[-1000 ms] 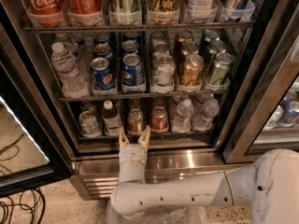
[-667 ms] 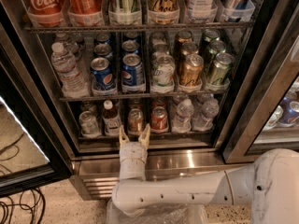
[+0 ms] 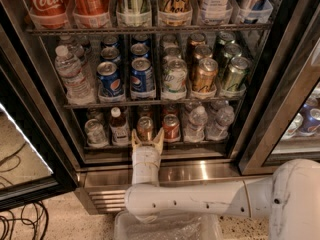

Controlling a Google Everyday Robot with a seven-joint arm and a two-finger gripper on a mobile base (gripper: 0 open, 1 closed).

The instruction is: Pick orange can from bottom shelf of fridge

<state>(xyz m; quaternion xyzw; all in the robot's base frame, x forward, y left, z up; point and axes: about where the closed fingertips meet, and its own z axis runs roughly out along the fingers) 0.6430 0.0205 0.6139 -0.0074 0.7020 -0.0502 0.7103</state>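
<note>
The fridge [image 3: 280, 99] stands open in front of me, its wire shelves full of cans and bottles. The orange can [image 3: 145, 127], dull orange-brown with a silver top, stands at the front of the bottom shelf [image 3: 160, 146], left of a red can [image 3: 171, 126]. My gripper [image 3: 147, 136] is at the shelf's front edge, directly before the orange can. Its two pale fingers [image 3: 135, 138] are spread, one on each side of the can's lower part. The jaws are open and hold nothing.
A small bottle with a white cap [image 3: 119, 126] and a silver can [image 3: 94, 131] stand left of the orange can; water bottles [image 3: 197, 121] stand right of the red can. The stainless base panel [image 3: 200, 173] lies under the shelf. The glass door [image 3: 25, 154] hangs open at left.
</note>
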